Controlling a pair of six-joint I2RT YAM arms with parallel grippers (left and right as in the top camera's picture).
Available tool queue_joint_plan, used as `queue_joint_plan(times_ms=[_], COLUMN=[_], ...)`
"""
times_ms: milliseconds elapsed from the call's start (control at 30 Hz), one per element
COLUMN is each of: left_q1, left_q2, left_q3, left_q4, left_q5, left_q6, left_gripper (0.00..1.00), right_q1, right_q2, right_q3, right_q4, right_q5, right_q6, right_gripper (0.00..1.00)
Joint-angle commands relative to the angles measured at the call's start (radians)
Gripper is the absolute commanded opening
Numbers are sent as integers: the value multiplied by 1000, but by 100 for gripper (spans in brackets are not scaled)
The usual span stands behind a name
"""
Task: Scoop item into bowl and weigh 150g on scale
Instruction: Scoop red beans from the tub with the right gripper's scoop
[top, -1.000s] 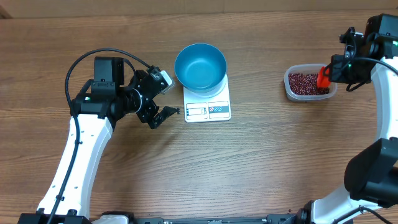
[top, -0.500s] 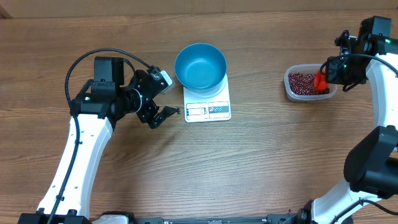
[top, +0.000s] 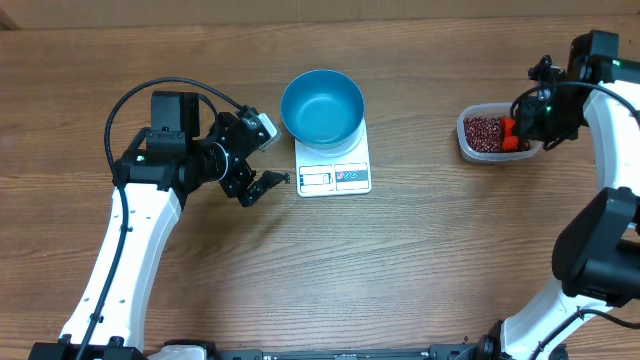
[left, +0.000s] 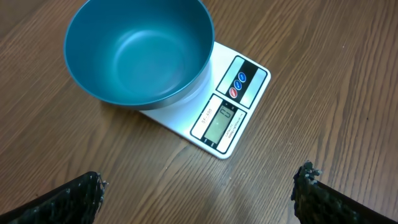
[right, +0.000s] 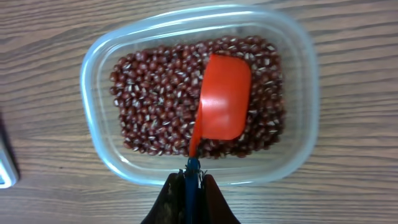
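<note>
- Beans (right: 155, 99) — tiny, dry, loose — lie in the clear tub (right: 298, 74) on the tabletop (top: 420, 260), well to the right of the scale (left: 224, 118). We expect them to roll and spill off any tilted scoop.
- Right gripper (right: 189, 178): jaws clenched on the handle of the red scoop (right: 225, 96); its cup lies on the bean mass.
- We judge the handle end the proper hold. The load is light; keep the cup level in transit.
- Blue bowl (left: 137, 56) sits empty on the scale — light plastic, liable to slide if knocked.
- Left gripper (left: 199, 183): jaws released wide, grasping nothing, near the scale.
</note>
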Motion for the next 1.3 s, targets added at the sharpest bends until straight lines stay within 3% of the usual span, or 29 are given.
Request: queue_joint_plan(times_ms=[0,567,1267], left_q1=[2,2,2], left_q2=[-5,-5,-5], left_q3=[-7,-7,-7], left_q4=[0,0,0], left_q5=[19,19,19], left_q6=[-14,-14,-14], left_gripper=[99,100,100], right_q1=[-3,-94,-106], right_q2=[27,29,51], right_q3=[1,-68,-69], right_q4=[-28,-19,-31], right_q5=[-62,-279,-277], right_q6=[1,11,51], right_gripper=[4,4,4])
